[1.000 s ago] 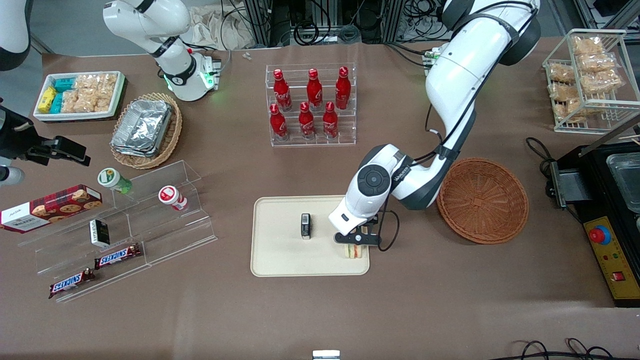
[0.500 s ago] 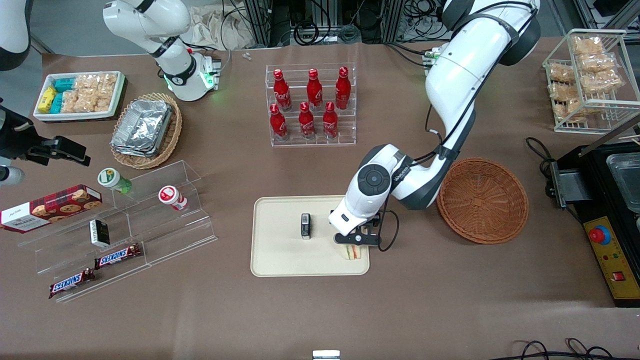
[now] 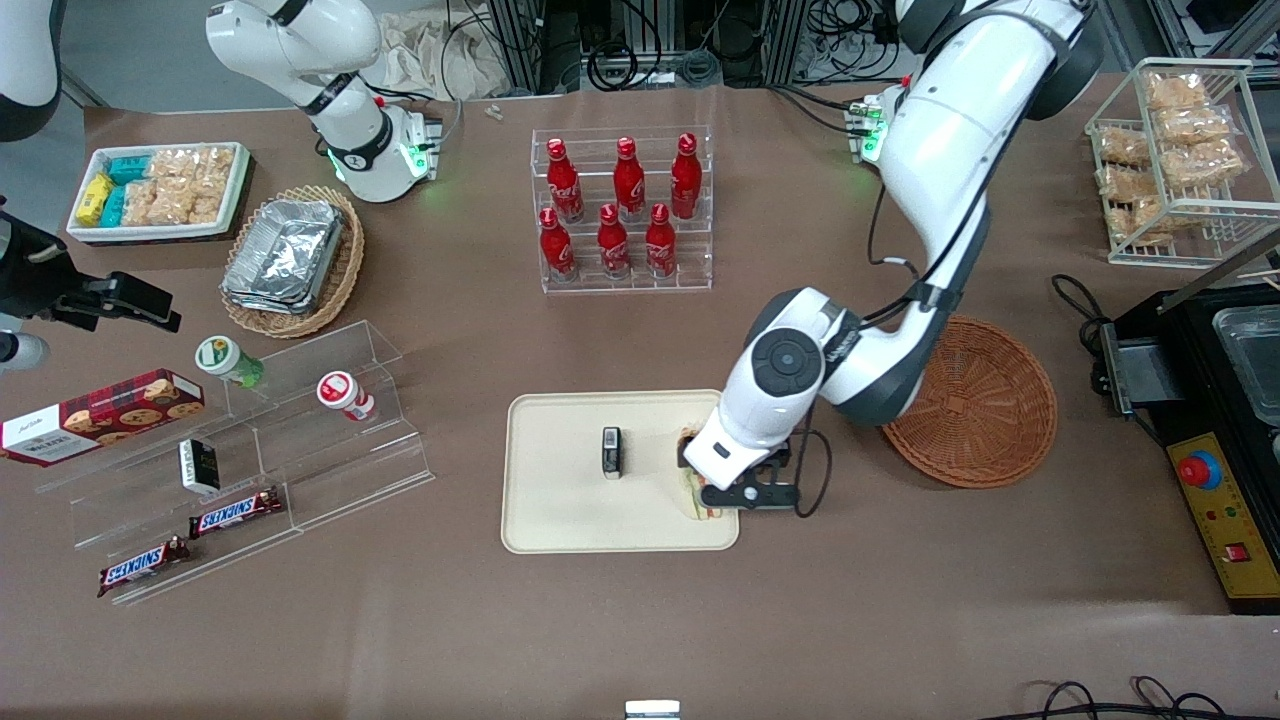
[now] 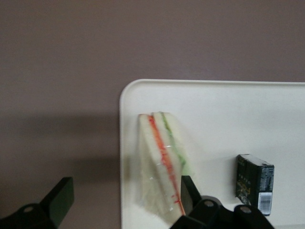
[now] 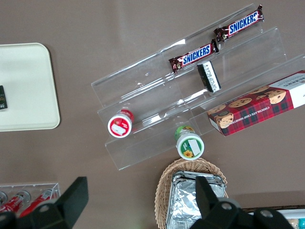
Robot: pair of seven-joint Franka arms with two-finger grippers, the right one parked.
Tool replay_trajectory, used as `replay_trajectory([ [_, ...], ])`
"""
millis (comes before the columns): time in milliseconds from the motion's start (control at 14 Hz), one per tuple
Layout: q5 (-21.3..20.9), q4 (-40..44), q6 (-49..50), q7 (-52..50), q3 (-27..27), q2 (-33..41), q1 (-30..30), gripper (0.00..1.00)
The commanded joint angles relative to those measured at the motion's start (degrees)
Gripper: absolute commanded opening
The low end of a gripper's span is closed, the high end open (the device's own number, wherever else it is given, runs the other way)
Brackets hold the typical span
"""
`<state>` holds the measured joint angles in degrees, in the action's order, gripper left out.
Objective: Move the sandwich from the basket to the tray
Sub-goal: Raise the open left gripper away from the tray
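Note:
The sandwich [image 3: 692,492] lies on the cream tray [image 3: 560,500], near the tray's corner nearest the front camera and toward the working arm's end. My left gripper [image 3: 742,492] hovers just above it, open and empty. In the left wrist view the sandwich [image 4: 162,162] shows its orange-red and green layers between the spread fingers [image 4: 59,200], close to one finger and apart from the other. The tray [image 4: 238,105] also holds a small black-and-white object [image 4: 254,181], which shows in the front view [image 3: 611,452] too. The reddish-brown basket [image 3: 985,400] stands empty beside the tray, partly covered by my arm.
A clear rack of red bottles [image 3: 622,210] stands farther from the front camera than the tray. A clear stepped shelf with snacks [image 3: 300,440], a tan basket of foil containers [image 3: 295,260] and a white bin [image 3: 160,190] lie toward the parked arm's end. A wire rack [image 3: 1180,160] and a black machine [image 3: 1220,440] lie toward the working arm's end.
My left gripper has risen over the sandwich and shifted slightly toward the basket and a little nearer the front camera. The sandwich stays on the tray.

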<state>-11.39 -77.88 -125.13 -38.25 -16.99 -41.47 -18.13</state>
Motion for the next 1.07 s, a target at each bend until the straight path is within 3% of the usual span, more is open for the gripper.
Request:
replay_trajectory([
  [0,-0.47,-1.04,10.31,-0.60,0.03,8.92,2.39,1.00],
  [357,0.23,-2.96,27.56,0.11,-0.14,22.19,8.63,1.00],
  [571,5.84,-10.34,27.22,2.47,-0.14,31.15,13.81,1.00],
  [1000,10.95,-25.44,21.62,9.84,0.03,46.54,20.06,1.00],
])
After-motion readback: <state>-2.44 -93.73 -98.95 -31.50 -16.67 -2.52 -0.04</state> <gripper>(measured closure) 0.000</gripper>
